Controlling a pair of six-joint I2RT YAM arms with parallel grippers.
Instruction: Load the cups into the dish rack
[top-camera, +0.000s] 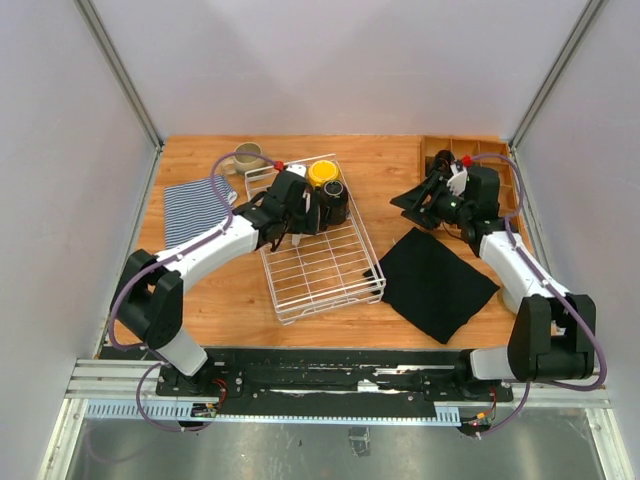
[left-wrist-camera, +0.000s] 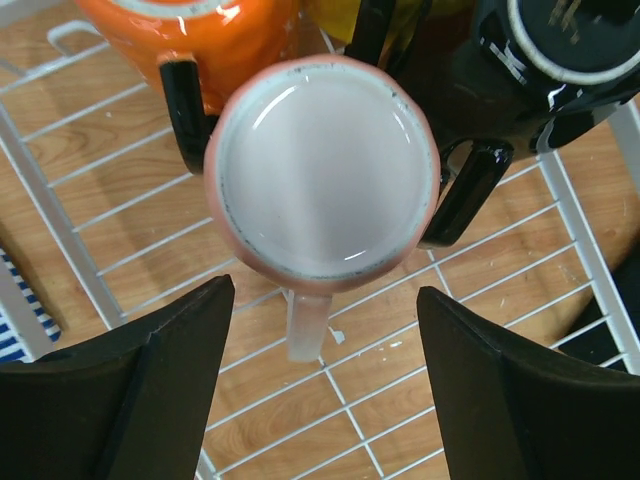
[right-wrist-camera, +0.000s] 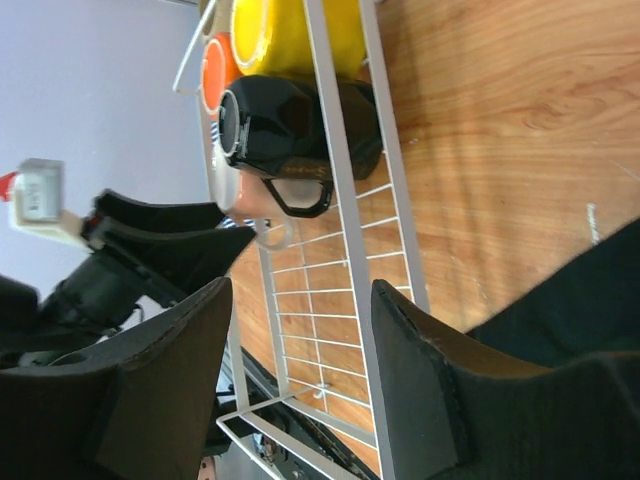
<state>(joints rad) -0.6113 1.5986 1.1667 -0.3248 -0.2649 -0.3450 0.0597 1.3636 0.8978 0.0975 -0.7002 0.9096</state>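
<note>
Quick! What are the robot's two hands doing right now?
Left hand: open, holding nothing; the pink cup stands free just in front of it.
Right hand: open, empty.

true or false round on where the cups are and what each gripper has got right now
1. The pink cup stands in the dish rack, clear of the left gripper. True.
2. The right gripper holds a cup. False: its jaws are open with nothing between them.
3. The yellow cup sits on the black cloth. False: it is in the dish rack, at its far end.
4. A beige cup stands on the table outside the dish rack. True.
</note>
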